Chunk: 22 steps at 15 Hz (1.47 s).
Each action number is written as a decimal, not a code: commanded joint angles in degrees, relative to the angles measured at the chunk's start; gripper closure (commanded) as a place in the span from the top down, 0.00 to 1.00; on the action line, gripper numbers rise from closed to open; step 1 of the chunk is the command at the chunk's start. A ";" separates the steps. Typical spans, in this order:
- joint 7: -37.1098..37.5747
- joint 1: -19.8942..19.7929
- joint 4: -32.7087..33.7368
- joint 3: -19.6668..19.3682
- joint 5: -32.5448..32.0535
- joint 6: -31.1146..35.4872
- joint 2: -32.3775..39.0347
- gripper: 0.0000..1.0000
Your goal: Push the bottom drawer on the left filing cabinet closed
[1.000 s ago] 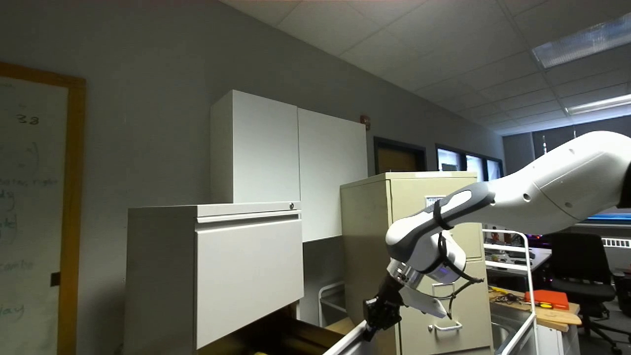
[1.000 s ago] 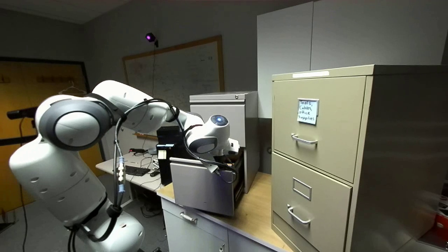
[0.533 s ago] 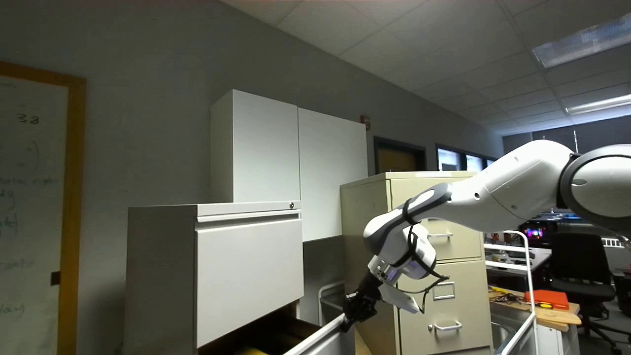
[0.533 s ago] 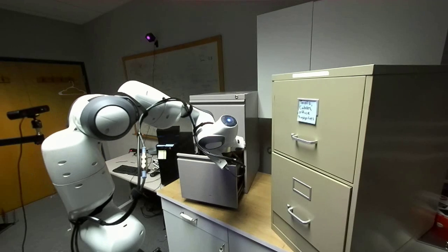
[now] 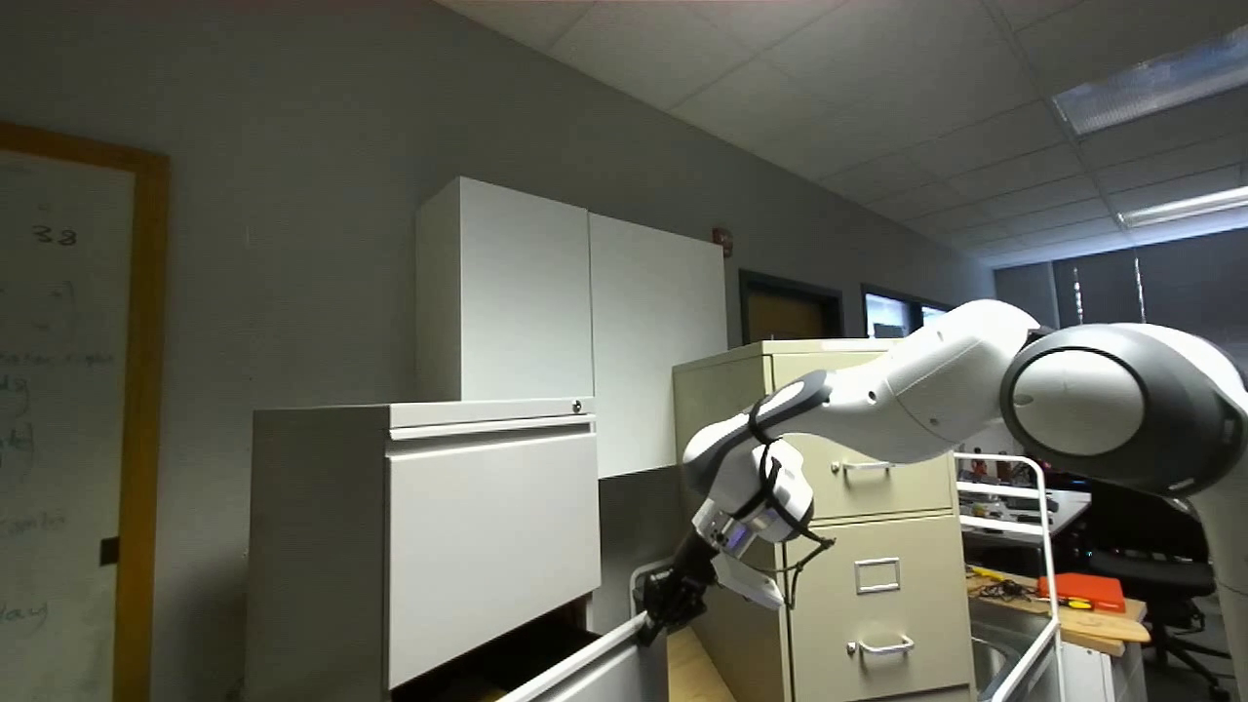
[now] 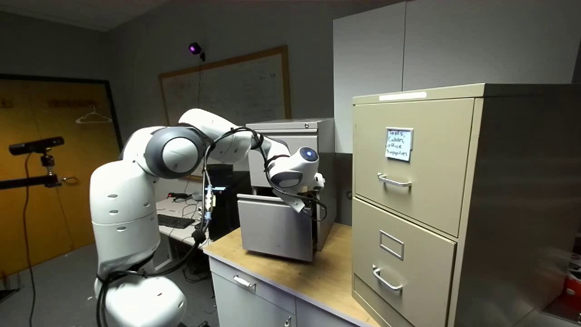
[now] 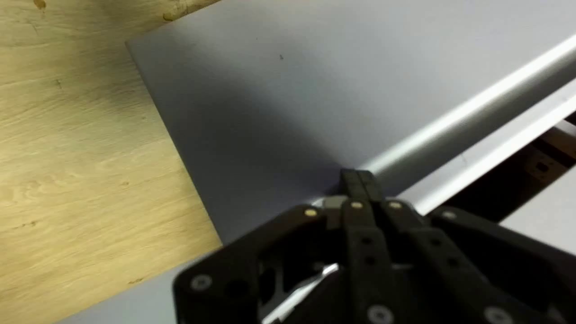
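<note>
The left filing cabinet [image 5: 317,546] is light grey-white; it also shows in an exterior view [image 6: 327,159]. Its bottom drawer [image 6: 274,227] is partly out, with a dark gap behind its front; it also shows in an exterior view [image 5: 619,673]. In the wrist view the drawer's grey front [image 7: 270,90] and its rounded top edge fill much of the picture. My gripper [image 5: 651,632] is at the drawer's top edge, near the corner on the beige cabinet's side. In the wrist view the gripper's fingertips [image 7: 360,173] are together with nothing between them, against the drawer's top edge. An exterior view hides the fingers behind the wrist.
The beige cabinet [image 6: 408,218] stands beside the grey one, also in an exterior view [image 5: 726,487]. Both stand on a wooden counter [image 6: 338,268]. A white cupboard [image 5: 653,322] hangs behind. A desk with a keyboard [image 6: 174,221] is beyond the drawer. Cables hang from my arm.
My arm and gripper have moved toward the grey cabinet, and the bottom drawer has slid inward with them. The drawer's gap has become smaller. The beige cabinet has not moved.
</note>
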 commanded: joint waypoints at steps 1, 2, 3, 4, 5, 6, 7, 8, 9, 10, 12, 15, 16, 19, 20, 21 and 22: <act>-0.25 -2.32 11.40 3.72 3.94 -3.23 4.48 0.00; -0.06 -2.81 12.91 4.40 3.99 -3.63 5.62 0.00; 0.07 -3.23 14.54 5.06 4.04 -3.92 6.93 0.00; 0.29 -3.69 16.32 5.67 4.02 -4.17 8.35 0.00; 0.47 -4.12 17.75 6.31 3.99 -4.39 9.37 0.00; 0.62 -4.56 19.67 6.90 4.11 -4.87 10.71 0.00; 0.88 -4.98 21.48 7.44 3.88 -5.09 11.96 0.00; 1.28 -5.30 23.46 7.98 3.42 -5.41 13.10 0.00; 1.44 -5.60 25.03 8.48 3.09 -5.67 14.14 0.00; 1.69 -5.83 26.73 8.83 2.53 -5.96 15.31 0.00; 2.37 -6.07 29.85 9.55 1.48 -6.75 17.23 0.00; 4.06 -4.83 37.05 9.19 1.08 -8.26 20.04 0.00; 4.94 -4.65 39.76 9.52 0.74 -8.51 20.76 0.00; 6.36 -6.49 43.16 10.84 -1.69 -12.48 21.80 0.00; 6.53 -6.71 43.86 10.86 -1.83 -13.50 21.83 0.00; 6.68 -6.97 44.65 10.73 -2.08 -14.40 22.15 0.00; 6.74 -7.25 44.99 10.52 -2.53 -15.38 22.27 0.00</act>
